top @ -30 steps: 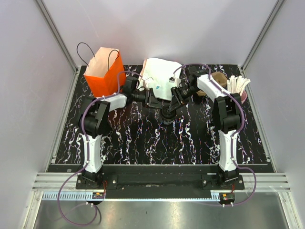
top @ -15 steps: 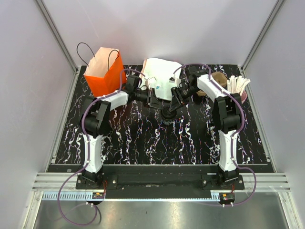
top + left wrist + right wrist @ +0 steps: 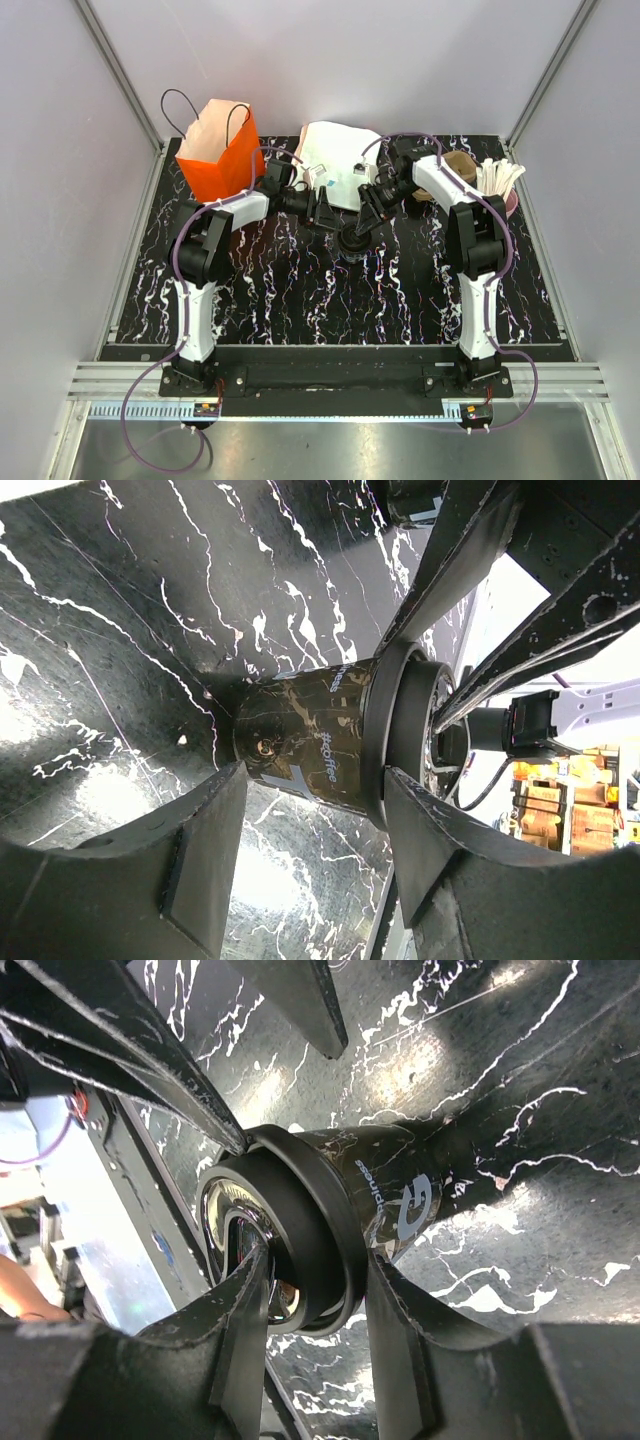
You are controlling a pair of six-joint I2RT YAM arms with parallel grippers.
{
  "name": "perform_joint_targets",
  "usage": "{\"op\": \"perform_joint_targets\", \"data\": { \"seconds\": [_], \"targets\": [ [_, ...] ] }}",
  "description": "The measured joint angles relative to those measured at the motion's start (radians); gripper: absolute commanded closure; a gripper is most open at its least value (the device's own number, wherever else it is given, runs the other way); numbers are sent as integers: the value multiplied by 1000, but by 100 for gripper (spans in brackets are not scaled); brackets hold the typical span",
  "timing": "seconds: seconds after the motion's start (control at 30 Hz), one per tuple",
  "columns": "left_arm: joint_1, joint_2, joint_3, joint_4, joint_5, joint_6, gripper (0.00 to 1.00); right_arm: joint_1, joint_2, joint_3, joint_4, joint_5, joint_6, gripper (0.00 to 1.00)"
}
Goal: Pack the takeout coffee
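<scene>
Standing on the black, white-veined table [image 3: 300,300], the takeout coffee [image 3: 305,740] is a glossy black cup with pale grey lettering and a thicker black band at its rim. It sits mid-table, toward the back. The right gripper [image 3: 318,1300] pinches that rim band. The left gripper [image 3: 312,785] is spread, one finger either side of the cup's body.

The top external camera looks steeply down from high above and behind the arm bases, taking in the whole table [image 3: 260,300] from afar. The wrist cameras sit just behind the left gripper [image 3: 312,795] and right gripper [image 3: 318,1280], facing each other at very close range — all three views share the takeout coffee [image 3: 352,240] between them
</scene>
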Motion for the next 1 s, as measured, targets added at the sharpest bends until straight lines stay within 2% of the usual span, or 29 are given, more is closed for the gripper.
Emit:
{"op": "perform_joint_targets", "data": {
  "seconds": [0.3,0.53,1.0],
  "targets": [
    [1,0,0,-8,18,-9,41,14,27,52,-60,9,-74,84],
    [0,0,-31,92,42,-76,42,29,54,83,-114,-11,-103,84],
    [-19,0,-21,81,52,-37,60,44,85,124,-174,-21,-129,84]
  ]
}}
